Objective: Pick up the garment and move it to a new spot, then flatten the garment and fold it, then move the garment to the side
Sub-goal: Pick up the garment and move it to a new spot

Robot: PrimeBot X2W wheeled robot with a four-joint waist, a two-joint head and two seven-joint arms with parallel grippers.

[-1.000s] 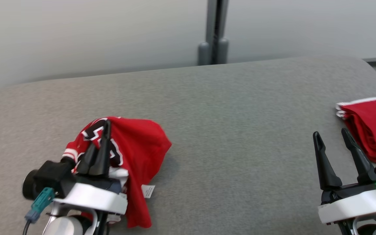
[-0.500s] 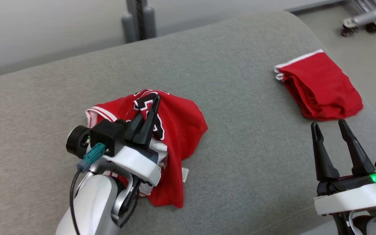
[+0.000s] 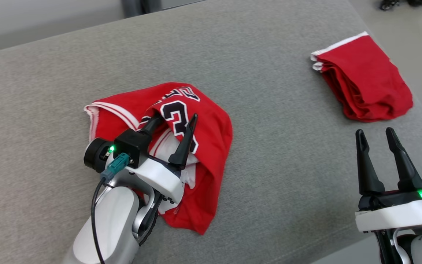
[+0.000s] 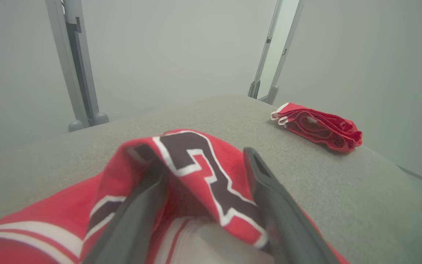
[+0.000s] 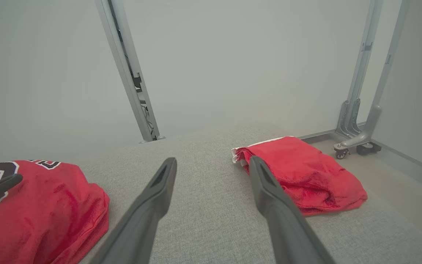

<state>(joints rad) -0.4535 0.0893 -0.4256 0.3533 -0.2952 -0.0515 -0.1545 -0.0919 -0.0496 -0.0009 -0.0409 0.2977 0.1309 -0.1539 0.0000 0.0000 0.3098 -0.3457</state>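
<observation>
The red jersey [image 3: 211,121] is being released for flattening, the left gripper's [image 3: 175,119] fingers, clenched moments ago, being spread, the right gripper's [image 3: 374,132] being held apart.

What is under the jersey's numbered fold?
One finger of the open left gripper runs under the jersey; its tip is covered. Whether anything else lies beneath cannot be seen.

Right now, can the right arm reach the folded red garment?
Probably yes: the right tool is open and empty, with only bare grey surface between it and the folded red garment.
</observation>
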